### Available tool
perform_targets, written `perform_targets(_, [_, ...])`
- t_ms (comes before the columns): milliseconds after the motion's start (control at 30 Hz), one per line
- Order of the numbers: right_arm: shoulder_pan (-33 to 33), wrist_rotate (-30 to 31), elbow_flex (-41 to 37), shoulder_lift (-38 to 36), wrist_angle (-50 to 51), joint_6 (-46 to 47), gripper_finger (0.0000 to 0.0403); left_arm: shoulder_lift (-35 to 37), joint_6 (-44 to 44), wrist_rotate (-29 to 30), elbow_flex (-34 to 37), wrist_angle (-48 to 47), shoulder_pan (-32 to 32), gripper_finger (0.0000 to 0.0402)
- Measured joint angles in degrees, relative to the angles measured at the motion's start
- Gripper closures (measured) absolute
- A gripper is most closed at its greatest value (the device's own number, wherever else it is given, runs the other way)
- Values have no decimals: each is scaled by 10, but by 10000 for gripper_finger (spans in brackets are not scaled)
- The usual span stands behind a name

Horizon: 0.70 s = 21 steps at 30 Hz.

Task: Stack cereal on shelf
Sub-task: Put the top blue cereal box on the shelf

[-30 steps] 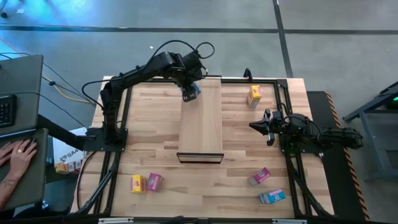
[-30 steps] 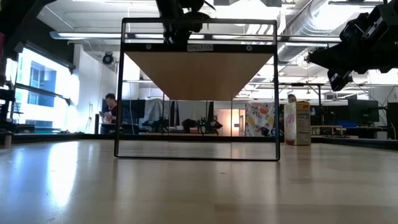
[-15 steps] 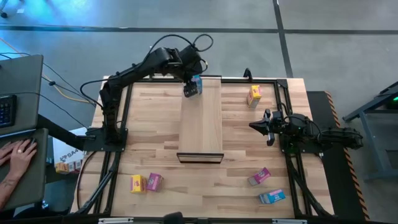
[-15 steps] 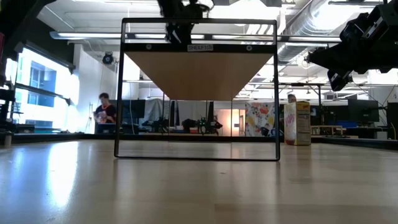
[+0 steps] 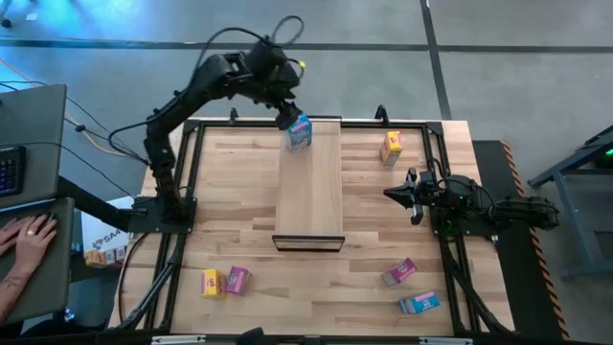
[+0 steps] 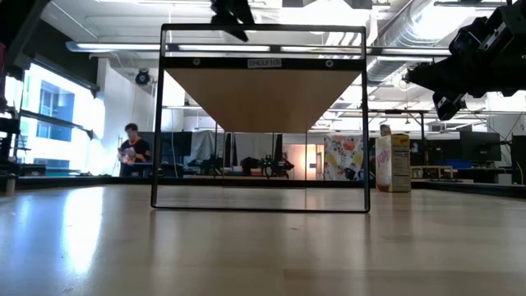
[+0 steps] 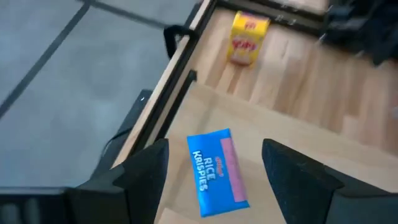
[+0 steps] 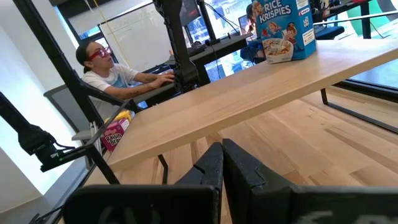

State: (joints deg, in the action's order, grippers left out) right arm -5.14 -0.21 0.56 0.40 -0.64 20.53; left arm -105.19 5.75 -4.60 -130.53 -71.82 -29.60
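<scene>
- Your left gripper point(image 5: 285, 119) is hovering with its fingers point(image 7: 140, 171) spread apart, gripping nothing, just off the far left corner of the shelf point(image 5: 310, 192).
- The blue box point(image 5: 300, 132) is standing free on that far end of the shelf; in the left wrist view it is showing between the two fingers, clear of both.
- Your right gripper point(image 5: 414, 196) is waiting with its fingers point(image 8: 211, 165) pressed together, empty, over the table's point(image 5: 239, 182) right side, well apart from the shelf.
- A yellow box point(image 5: 391, 147) is standing upright on the table near the far right corner.
- A second yellow box point(image 5: 210, 282) and a pink box point(image 5: 237, 279) are sitting side by side near the front left.
- Another pink box point(image 5: 399, 272) and another blue box point(image 5: 419, 304) are lying near the front right.
- A person's hand point(image 5: 31, 236) is resting on a desk left of the table.
</scene>
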Motion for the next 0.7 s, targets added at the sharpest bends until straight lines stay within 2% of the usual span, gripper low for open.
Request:
perform_targets(133, [0,0,0,0,0,0,402,82,-23,-7,113,100,-4,202])
perform_targets(367, [0,0,0,0,0,0,402,304,-77,11,474,461,-5,326])
perform_targets(467, [0,0,0,0,0,0,402,371,-108,2,601,592,-5,385])
perform_targets(567, [0,0,0,0,0,0,402,411,-145,-25,687,689,-5,391])
perform_targets(700, [-1,16,0,0,-3,-54,402,439,-182,-60,747,779,-5,399])
